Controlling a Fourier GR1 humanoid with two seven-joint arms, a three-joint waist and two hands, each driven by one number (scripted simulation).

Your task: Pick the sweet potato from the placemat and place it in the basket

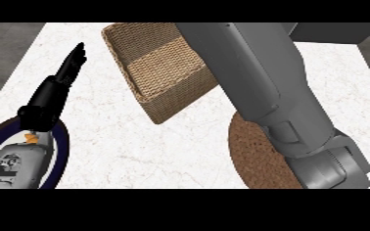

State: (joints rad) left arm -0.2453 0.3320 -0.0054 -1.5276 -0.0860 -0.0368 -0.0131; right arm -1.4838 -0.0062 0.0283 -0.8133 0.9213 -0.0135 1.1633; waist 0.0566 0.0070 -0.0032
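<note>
- My left hand (69, 71) is on the left side. It is black, and its fingers are straight and close together, pointing up and away from me. It is open and holds nothing
- That hand hangs over the white counter (145, 147), to the left of the basket, and it does not touch the basket
- My left forearm (18, 164) is grey and comes in from the bottom left corner. It lies over a plate (65, 144) with a dark blue rim
- The basket (155, 63) is light brown and woven, with tall walls. It sits on the counter near the top, between my 2 arms, and 1 corner points down toward me
- My right forearm (253, 78) is big and grey. It goes from the bottom right up to the top edge, and it covers the right side of the basket
- My right hand does not show at all, so I cannot tell if it is open, shut or holding a thing
- The placemat (253, 156) is round and dark brown. It lies on the counter at the bottom right, near the basket's low corner, with a bit of white counter between them
- I cannot see the sweet potato, so I cannot tell where it is. My right forearm hides part of the basket and a lot of the placemat
</note>
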